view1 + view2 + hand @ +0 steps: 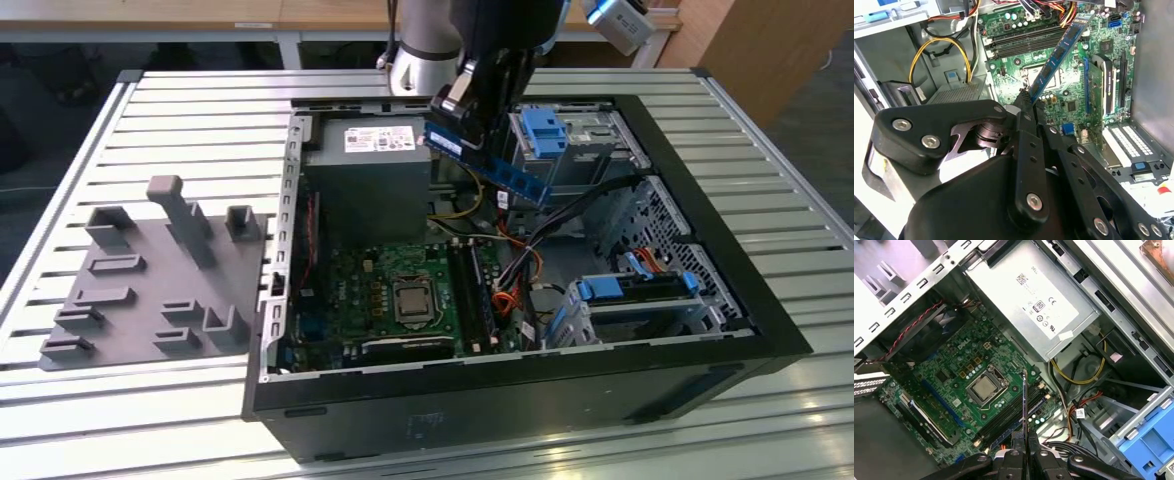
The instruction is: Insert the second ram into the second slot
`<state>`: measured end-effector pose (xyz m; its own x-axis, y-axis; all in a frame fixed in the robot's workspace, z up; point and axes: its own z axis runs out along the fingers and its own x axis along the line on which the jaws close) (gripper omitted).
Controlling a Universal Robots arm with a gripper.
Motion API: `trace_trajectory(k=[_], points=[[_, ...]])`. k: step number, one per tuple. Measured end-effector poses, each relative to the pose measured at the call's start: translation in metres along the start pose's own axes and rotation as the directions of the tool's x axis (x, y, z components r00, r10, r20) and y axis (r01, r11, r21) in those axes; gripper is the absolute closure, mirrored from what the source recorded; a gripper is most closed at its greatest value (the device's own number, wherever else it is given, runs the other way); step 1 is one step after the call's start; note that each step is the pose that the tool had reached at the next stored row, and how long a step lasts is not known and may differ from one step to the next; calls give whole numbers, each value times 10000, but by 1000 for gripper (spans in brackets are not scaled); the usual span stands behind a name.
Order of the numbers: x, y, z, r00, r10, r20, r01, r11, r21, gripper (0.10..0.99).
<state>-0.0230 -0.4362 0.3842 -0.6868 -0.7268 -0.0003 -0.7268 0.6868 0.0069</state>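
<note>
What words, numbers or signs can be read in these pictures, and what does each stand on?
White label on the power supply: "80" and "CE", fine print too small to read.
Motherboard: white "DELL" logo, other markings too small to read.
Small white tag: too small to read.
The second ram in the shut gripper: no readable print.
So little can be quoted.

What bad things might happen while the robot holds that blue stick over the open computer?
The jaws pinch the RAM stick near its middle, and it hangs tilted. It might slip, or meet the memory slots crooked and jam. Loose orange cables lie close beside those slots, so the stick might snag them on the way down.
</note>
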Motion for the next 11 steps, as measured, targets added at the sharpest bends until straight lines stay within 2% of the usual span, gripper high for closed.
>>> trace_trajectory(k=[11], points=[[0, 0, 1, 9996, 273, -7, -273, 9996, 10, 949]])
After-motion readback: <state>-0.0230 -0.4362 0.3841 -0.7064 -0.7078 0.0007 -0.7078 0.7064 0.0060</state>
